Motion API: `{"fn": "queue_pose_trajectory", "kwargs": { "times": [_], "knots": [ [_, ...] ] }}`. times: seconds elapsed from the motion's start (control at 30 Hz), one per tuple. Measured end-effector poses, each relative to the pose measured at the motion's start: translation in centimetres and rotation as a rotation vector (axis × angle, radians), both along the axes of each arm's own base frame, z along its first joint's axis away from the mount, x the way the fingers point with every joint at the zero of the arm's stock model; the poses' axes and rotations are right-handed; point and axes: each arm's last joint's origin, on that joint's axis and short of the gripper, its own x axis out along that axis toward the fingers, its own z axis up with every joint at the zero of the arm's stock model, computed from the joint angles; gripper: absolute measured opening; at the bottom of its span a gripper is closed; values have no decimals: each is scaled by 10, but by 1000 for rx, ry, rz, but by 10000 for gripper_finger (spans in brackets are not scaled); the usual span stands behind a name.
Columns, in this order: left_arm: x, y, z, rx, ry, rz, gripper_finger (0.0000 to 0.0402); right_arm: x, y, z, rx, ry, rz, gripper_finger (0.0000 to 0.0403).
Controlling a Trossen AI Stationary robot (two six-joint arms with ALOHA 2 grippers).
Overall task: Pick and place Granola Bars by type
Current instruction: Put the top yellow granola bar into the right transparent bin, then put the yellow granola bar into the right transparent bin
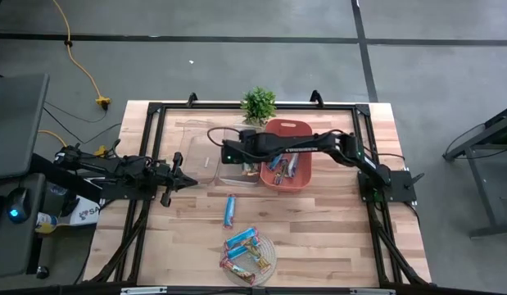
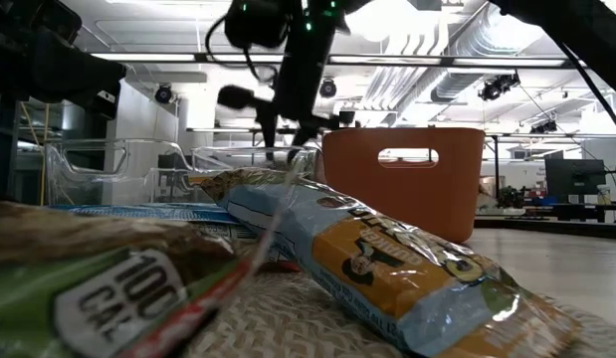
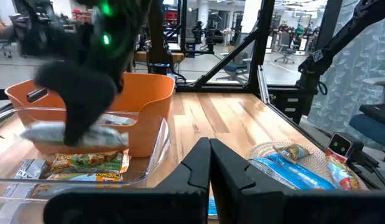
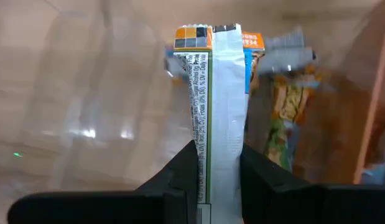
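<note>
My right gripper [image 1: 237, 157] reaches over the orange bin [image 1: 306, 176] to the clear bin [image 1: 205, 157] and is shut on a silver-white granola bar [image 4: 220, 93] with green and orange print. It hangs above other bars [image 3: 86, 165] lying in the clear bin. More bars [image 1: 287, 168] lie in the orange bin. Several bars [image 1: 243, 250] rest on the round woven mat [image 1: 269, 260] near the front edge. One blue bar [image 1: 229, 211] lies flat on the table. My left gripper [image 1: 187, 182] waits shut at the table's left. My right gripper pinches the bar's two long sides [image 4: 217, 168] between its two fingers [image 4: 183, 177], near its middle. The fingers slant down from above and the bar lies about level, across their line. The bar is lifted clear over the clear bin.
A small green plant [image 1: 258, 105] stands at the far edge behind the bins. A black frame [image 1: 155, 111] runs around the tabletop. Bare wood [image 1: 335, 229] lies between the mat and the right arm's base.
</note>
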Motion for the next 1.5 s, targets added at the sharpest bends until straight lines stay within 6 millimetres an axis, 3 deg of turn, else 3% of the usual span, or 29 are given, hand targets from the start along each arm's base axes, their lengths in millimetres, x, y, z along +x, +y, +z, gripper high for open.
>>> {"fn": "queue_pose_trajectory", "kwargs": {
  "times": [0.2, 0.33, 0.6, 0.9, 1.2, 1.5],
  "knots": [
    [0, 0, 0, 0, 0, -1, 1, -3, 1, -18, 20, 42, 39, 73],
    [0, 0, 0, 0, 0, 0, 1, -2, 1, -19, 4, 38, 74, 79],
    [0, 0, 0, 0, 0, 0, 1, 1, 1, -17, -7, 14, 106, 129],
    [0, 0, 0, 0, 0, -1, 1, 6, 1, -12, -44, 12, 255, 181],
    [0, 0, 0, 0, 0, 0, 1, 16, 2, 26, -210, 16, 516, 188],
    [0, 0, 0, 0, 0, 0, 1, 20, 21, 94, -356, -82, 760, 188]
  ]
}}
